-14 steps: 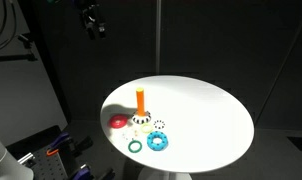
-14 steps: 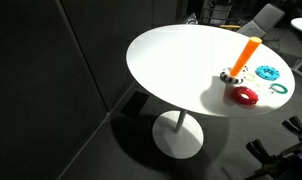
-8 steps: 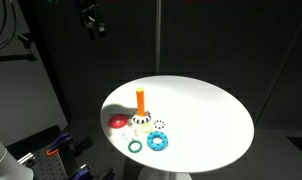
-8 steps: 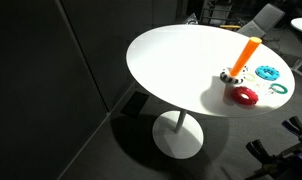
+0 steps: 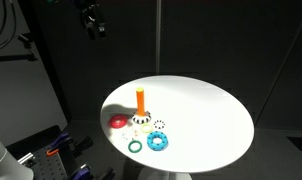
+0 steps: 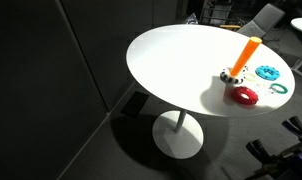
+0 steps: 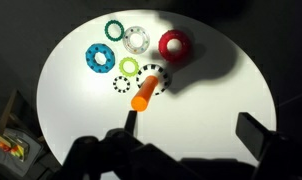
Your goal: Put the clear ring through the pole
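The clear ring [image 7: 123,84] with dark specks lies flat on the white round table [image 7: 221,100], just beside the pole's base; it also shows in an exterior view [image 5: 159,124]. The pole [image 7: 145,92] is an upright orange peg on a pale round base, seen in both exterior views [image 5: 141,100] [image 6: 249,52]. My gripper [image 7: 194,128] is open and empty, with its two dark fingers spread wide. It hangs high above the table, far from the rings, near the top of an exterior view [image 5: 91,20].
A blue toothed ring [image 7: 99,58], a thin green ring [image 7: 114,30], a whitish ring [image 7: 137,38], a yellowish specked ring [image 7: 128,68] and a red object [image 7: 174,45] lie near the pole. Dark panels stand behind the table.
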